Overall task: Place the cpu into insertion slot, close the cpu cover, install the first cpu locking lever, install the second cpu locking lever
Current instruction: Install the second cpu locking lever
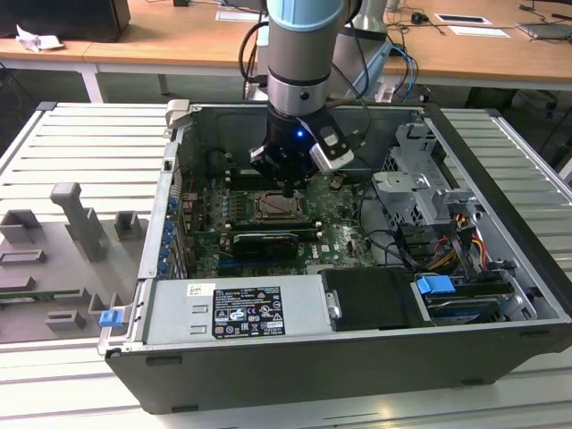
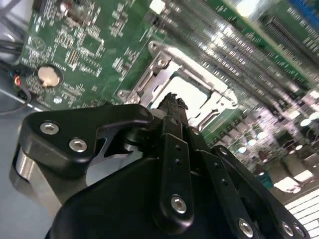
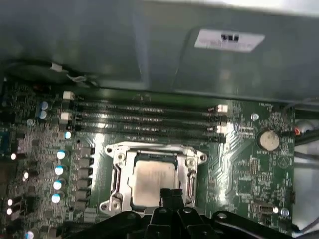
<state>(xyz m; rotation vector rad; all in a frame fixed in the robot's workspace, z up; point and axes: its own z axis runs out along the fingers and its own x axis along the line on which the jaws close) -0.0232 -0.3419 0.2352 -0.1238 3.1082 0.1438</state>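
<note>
Wooden desks [image 1: 179,40] run behind a ribbed metal bench [image 1: 80,143], on which an open computer case [image 1: 500,295] lies on its side with its green board [image 1: 335,210] facing up.

Straight under the gripper [image 1: 286,185] sits the slot [image 3: 192,164], a square socket ringed by green board. The cpu [image 3: 152,177] lies flat inside it, its pale silver-beige face showing in the first wrist view with a duller patch toward the gripper side. Around the chip the cover [image 3: 119,162], a thin silver-grey frame with a cut-out middle, lies down flat over the chip's edges; in the second wrist view [image 2: 149,74] its rim catches bright glare. Long memory slots [image 3: 144,117] run just beyond the socket on the side away from the gripper, and a round coin cell [image 3: 269,140] sits off to one side of it.

The arm [image 1: 304,54] comes down nearly vertical into the case, wrist lit by a small blue light. Its black fingers [image 2: 172,112] appear pressed together into one narrow tip, with nothing pinched between them. That tip hangs just above the near edge of the socket frame; whether it touches the metal cannot be told.
</note>
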